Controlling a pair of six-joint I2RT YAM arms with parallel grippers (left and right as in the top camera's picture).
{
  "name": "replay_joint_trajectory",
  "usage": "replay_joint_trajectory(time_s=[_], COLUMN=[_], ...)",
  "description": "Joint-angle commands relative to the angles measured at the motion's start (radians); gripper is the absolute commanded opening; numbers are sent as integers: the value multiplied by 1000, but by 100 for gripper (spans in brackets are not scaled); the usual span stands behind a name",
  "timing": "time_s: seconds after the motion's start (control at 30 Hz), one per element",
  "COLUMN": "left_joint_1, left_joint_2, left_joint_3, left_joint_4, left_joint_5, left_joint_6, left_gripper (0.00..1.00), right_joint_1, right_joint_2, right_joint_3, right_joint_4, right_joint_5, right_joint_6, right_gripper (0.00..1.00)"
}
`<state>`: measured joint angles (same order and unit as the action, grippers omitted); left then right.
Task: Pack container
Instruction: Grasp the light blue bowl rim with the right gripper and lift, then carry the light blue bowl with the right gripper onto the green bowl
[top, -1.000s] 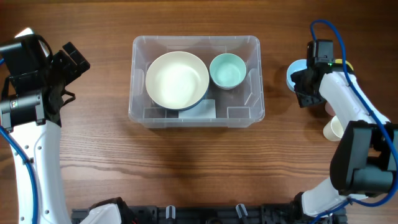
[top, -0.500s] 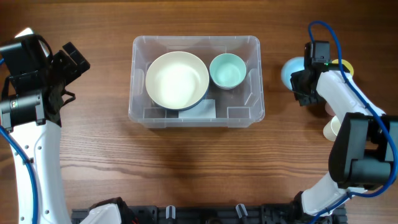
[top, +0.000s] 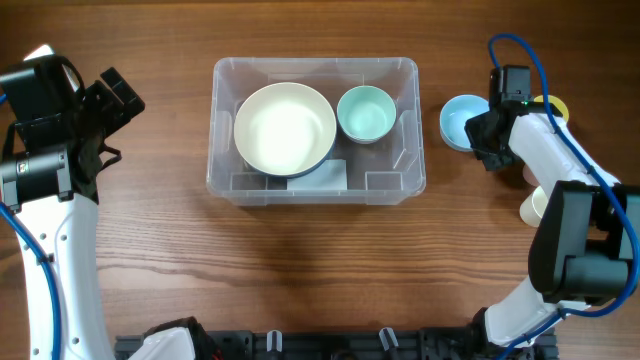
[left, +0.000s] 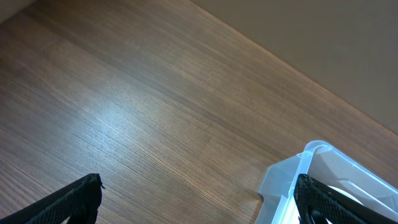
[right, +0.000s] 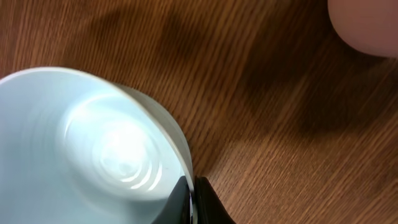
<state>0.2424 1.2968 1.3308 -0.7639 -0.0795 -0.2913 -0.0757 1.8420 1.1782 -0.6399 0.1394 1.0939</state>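
Clear plastic container, wood-grain table

Overhead looks down; left wrist, low, apparently shares the container corner.

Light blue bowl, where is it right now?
In the overhead view the light blue bowl is on the right side, between the container and the right gripper, which pinches its rim.

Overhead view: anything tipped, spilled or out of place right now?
Nothing stands out. The container lies square, with the cream bowl and teal bowl upright inside, side by side. The right gripper pinches the rim of the light blue bowl, just right of the container. No spill shows.
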Motion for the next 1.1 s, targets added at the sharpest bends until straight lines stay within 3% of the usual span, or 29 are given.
replay_joint_trajectory(time_s=[0.0, 0.33, 0.67, 0.83, 1.07], left_joint_1=[5, 5, 5, 5, 5], left_joint_2=[-5, -5, -5, -5, -5], left_joint_3=[11, 11, 11, 11, 11], left_joint_4=[-1, -1, -1, -1, -1], left_joint_5=[11, 11, 11, 11, 11], left_joint_6=[-9, -9, -9, -9, -9], left_gripper=[100, 100, 100, 100, 100], right_joint_1=[-3, 12, 210, 322, 374], right_joint_2=[-36, -275, -540, -533, -402], right_joint_3=[14, 30, 30, 30, 30], right_joint_4=[18, 95, 173, 185, 211], right_joint_5=[24, -18, -40, -25, -25], right_joint_6=[-132, -468, -904, -941, -935], right_gripper=[4, 4, 4, 4, 4])
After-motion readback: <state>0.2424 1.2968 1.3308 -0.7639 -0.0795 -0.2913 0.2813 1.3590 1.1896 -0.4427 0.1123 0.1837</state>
